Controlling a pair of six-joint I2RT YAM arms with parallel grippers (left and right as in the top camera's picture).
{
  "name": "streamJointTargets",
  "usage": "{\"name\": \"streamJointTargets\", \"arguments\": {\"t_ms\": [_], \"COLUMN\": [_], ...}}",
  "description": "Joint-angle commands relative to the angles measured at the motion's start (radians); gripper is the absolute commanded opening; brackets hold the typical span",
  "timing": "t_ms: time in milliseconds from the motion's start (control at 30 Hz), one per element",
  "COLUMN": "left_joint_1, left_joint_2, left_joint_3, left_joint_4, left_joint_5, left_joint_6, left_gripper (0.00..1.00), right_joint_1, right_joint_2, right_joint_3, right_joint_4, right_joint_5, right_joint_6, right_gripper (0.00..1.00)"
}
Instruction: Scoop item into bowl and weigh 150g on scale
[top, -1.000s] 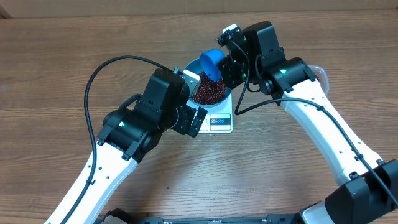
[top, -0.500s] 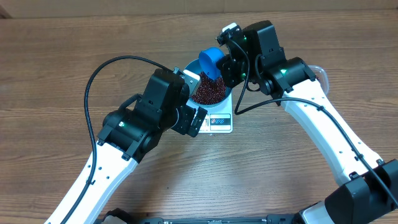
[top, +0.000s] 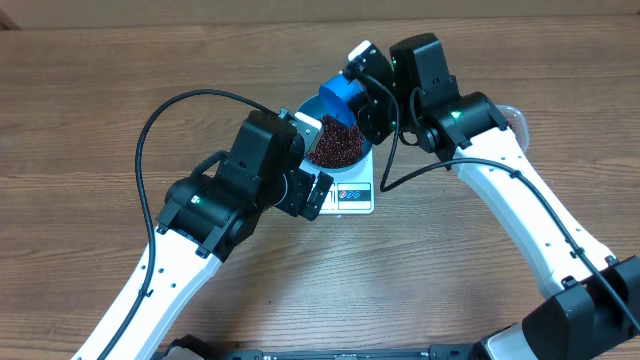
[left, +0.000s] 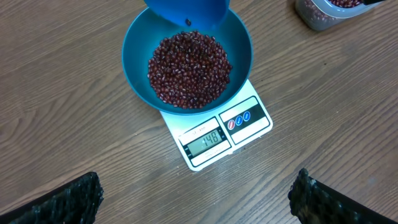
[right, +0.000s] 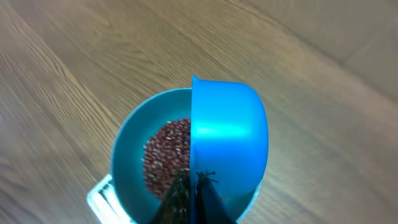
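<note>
Glossy blue bowl (left: 134, 56) of dark red-brown beans (left: 188, 68) on white scale (left: 217, 134); right tool (right: 193, 186) clamps tipped scoop (right: 230, 137), left tool (left: 196, 205) wide open, empty

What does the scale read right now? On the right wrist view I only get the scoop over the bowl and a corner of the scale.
Observer: On the left wrist view the scale display reads 148, just short of the target.
Operator: Is the left tool holding anything?
Observer: No. The left tool is open and empty, hanging near the scale's front and touching nothing.
Operator: Are there any beans besides those in the bowl?
Observer: Yes. A clear tub with beans in it sits on the table, to the right of the scale.
</note>
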Motion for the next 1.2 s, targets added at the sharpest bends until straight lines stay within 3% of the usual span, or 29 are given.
{"name": "streamJointTargets", "arguments": {"t_ms": [0,367,633,733,900,1167], "left_joint_1": [0.005,0.005,0.005,0.005,0.005,0.005], "left_joint_2": [-0.01,-0.01,-0.01,-0.01,-0.01,-0.01], "left_joint_3": [0.016,0.016,0.016,0.016,0.016,0.016], "left_joint_4": [0.002,0.002,0.002,0.002,0.002,0.002], "left_joint_5": [0.008,0.008,0.008,0.008,0.008,0.008], "left_joint_6": [0.012,0.012,0.012,0.012,0.012,0.012], "left_gripper": [0.99,1.0,1.0,0.99,1.0,1.0], "right_joint_1": [0.002,0.001,-0.003,-0.018,-0.071,-0.244], "right_joint_2": [-0.027,-0.027,-0.027,-0.027,-0.026,-0.021], "right_joint_3": [0.031,0.031,0.031,0.031,0.028,0.019], "right_joint_4": [0.01,0.029,0.091,0.093,0.075,-0.049], "right_joint_5": [0.105,0.177,0.628,0.739,0.83,0.786], "right_joint_6": [-0.124,-0.012,0.36,0.44,0.468,0.468], "right_gripper": [0.04,0.04,0.04,0.04,0.04,0.04]}}
